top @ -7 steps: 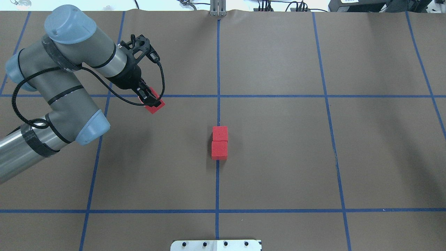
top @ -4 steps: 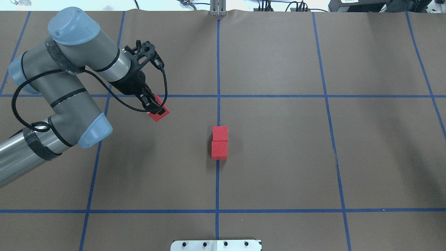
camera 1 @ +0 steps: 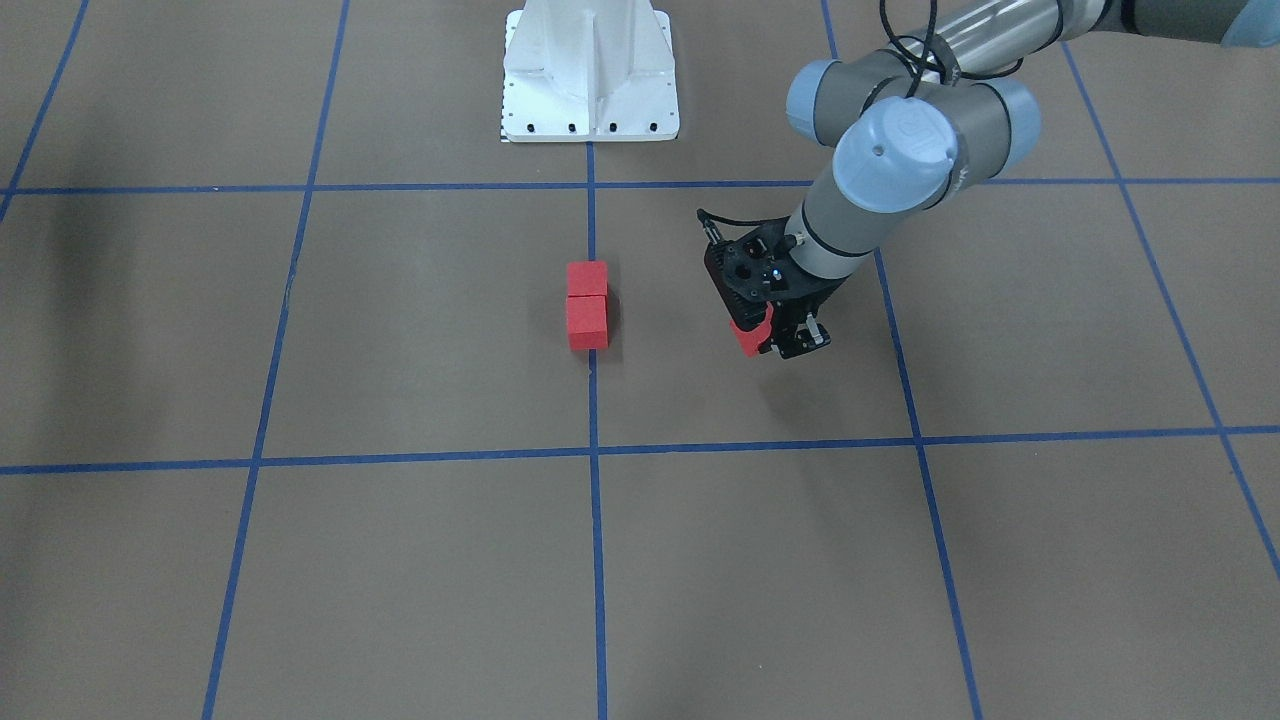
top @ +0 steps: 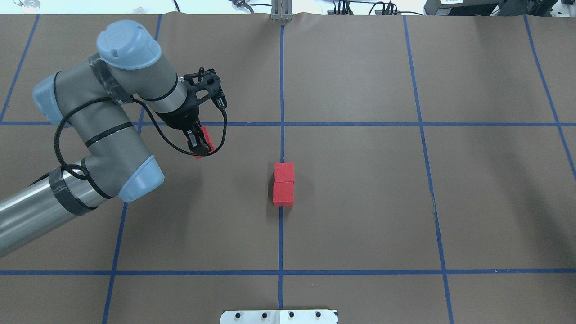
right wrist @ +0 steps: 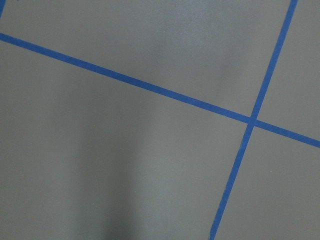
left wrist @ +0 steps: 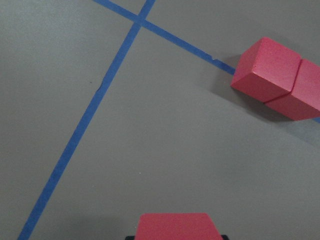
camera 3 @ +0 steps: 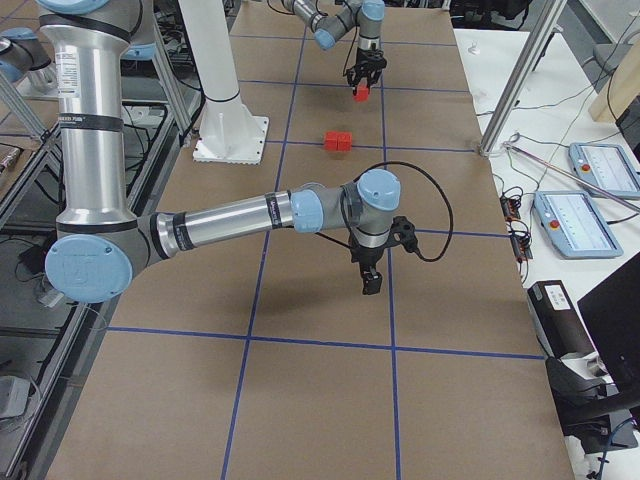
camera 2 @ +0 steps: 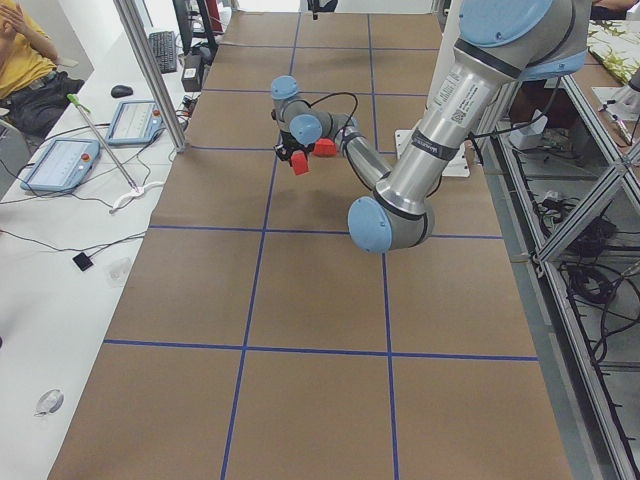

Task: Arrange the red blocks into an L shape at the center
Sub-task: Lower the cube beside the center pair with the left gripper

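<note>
Starting at the robot's side: white base plate (top: 279, 316) sits on the middle tape line (top: 281, 243). Brown paper floor (top: 360, 216), blue tape grid.

Further out, at the center (top: 315, 189): two of the red blocks (camera 1: 587, 322) on the middle line. Near block (top: 283, 194) and far block (top: 284, 172) touch face to face in a straight row along the tape. Both lie flat on the paper.

Beyond them, toward the robot's left: left gripper (top: 199, 144) points down, its fingers pinching the third block (top: 206, 135) by opposite sides. This block is turned askew to the grid. Side views show it raised off the paper. It hangs over the square left of the middle line, just short of the cross tape line (top: 360, 123), well apart from the pair. In the left wrist view the held block sits at the bottom edge and the pair at upper right.

Right gripper (camera 3: 369, 283): seen clearly only from the right-side camera. It points down over bare paper near a tape crossing, well apart from every block. Cannot tell whether its fingers are spread or pressed together.

Far edge: metal post (top: 281, 11) at the end of the middle line, cables (top: 387, 9) behind.
</note>
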